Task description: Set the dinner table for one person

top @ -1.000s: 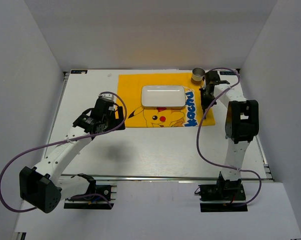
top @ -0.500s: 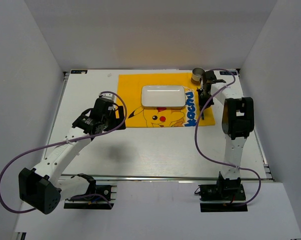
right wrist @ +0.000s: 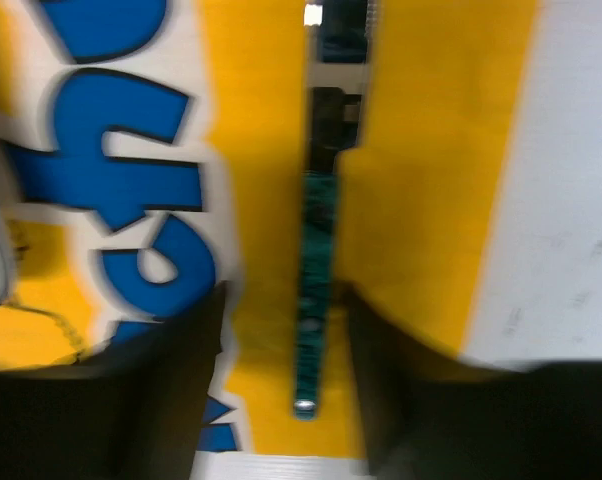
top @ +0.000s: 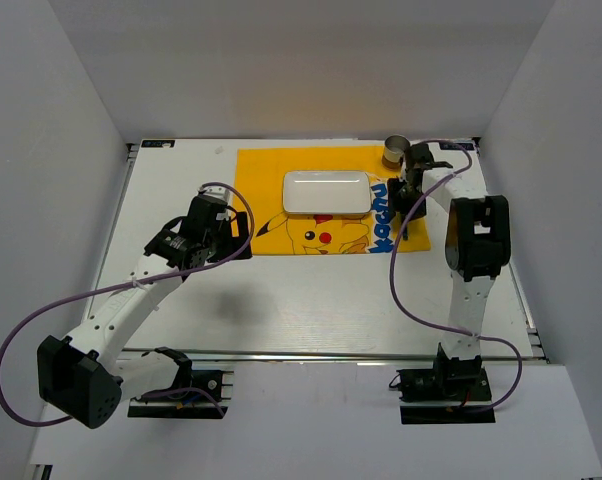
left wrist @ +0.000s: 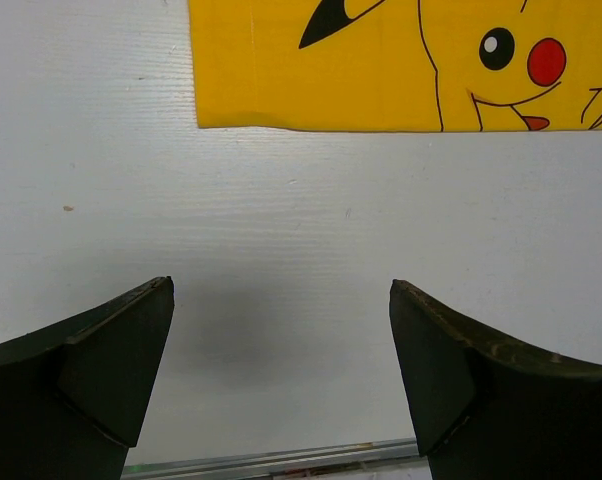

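Observation:
The dinner table is a large white top. On it lies a yellow Pikachu mat with a white plate on it. A green-handled utensil lies flat on the mat's right strip, beside the blue lettering. My right gripper is open, one finger on each side of the handle and neither touching it; in the top view the right gripper is at the mat's right edge. My left gripper hangs wide open over bare table near the mat's lower left corner, holding nothing.
A small metal cup stands at the mat's far right corner, just behind the right wrist. A metal rail runs along the table's near edge. White walls close in the left, right and back.
My right gripper has opened and let go of the green-handled utensil, which now lies on the mat. The left arm has not moved.

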{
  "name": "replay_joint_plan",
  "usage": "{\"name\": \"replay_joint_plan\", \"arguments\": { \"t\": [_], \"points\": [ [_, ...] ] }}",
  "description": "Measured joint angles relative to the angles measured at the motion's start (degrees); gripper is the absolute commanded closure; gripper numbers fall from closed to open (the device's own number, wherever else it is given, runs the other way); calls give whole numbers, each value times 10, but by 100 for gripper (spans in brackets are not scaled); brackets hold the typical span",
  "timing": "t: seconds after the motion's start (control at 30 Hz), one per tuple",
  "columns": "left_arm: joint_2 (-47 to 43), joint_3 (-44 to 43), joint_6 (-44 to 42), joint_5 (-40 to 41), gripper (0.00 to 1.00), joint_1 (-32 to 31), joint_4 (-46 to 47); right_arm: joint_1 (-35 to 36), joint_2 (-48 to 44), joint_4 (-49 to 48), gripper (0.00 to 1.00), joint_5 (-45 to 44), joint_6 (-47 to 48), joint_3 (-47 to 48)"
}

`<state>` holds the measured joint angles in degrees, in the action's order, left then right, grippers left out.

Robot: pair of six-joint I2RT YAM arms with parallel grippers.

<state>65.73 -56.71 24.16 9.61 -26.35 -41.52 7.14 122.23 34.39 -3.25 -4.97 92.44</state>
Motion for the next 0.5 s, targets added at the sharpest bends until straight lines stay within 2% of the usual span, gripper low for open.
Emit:
{"name": "replay_joint_plan", "arguments": {
  "t": [0.13, 0.17, 0.33, 0.5],
  "points": [
    [0, 1, -1, -1, 2, 0, 0, 0, -10, 2, 21, 34, -10, -1],
    [0, 1, -1, -2, 2, 0, 0, 1, -15, 2, 11, 41, -12, -2],
    [-2, 1, 0, -1, 2, 0, 0, -1, -96, -15, 11, 43, -43, -37],
    [-6, 1, 21, 33, 2, 0, -13, -23, -210, -44, 11, -28, -114, -118]
  ]
}}
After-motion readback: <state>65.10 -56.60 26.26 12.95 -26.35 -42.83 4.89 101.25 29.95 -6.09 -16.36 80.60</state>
